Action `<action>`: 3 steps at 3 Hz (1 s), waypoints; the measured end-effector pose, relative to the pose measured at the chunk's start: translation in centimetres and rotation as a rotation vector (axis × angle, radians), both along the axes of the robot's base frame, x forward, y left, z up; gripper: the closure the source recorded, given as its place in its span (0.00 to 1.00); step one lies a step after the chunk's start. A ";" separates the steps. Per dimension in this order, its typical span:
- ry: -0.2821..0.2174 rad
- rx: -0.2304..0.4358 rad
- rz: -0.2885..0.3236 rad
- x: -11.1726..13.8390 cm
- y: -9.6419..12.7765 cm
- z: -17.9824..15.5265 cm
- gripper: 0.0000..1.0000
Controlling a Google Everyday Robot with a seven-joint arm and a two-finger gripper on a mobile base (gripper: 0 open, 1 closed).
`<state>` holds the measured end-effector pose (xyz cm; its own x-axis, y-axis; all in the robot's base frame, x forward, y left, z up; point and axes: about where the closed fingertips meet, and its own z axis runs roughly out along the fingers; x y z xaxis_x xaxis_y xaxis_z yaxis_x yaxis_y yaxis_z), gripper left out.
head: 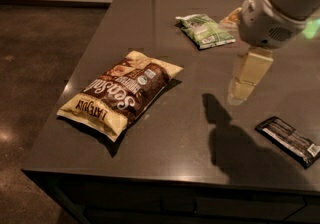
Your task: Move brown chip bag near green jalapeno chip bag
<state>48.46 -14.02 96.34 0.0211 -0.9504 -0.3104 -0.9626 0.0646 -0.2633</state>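
On your table (190, 118), the brown chip bag (120, 93) lies front left. The gripper (239, 93) hangs right of it; it is fully open. The green jalapeno chip bag (205, 30) lies at the back, well apart from the brown one. A black wrapper (289, 140) lies front right.

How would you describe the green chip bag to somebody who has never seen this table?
On the dark table, look at the far side, beyond the brown chip bag and left of the gripper that hangs over the right half. There lies the green jalapeno chip bag, flat. It alone is green and white; the black wrapper lies near right.
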 end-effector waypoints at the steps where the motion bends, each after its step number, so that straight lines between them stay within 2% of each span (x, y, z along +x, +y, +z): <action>1: 0.006 0.028 0.089 1.5 4.0 -1.1 0.00; 3: 0.020 0.023 0.215 3.4 11.0 -3.1 0.00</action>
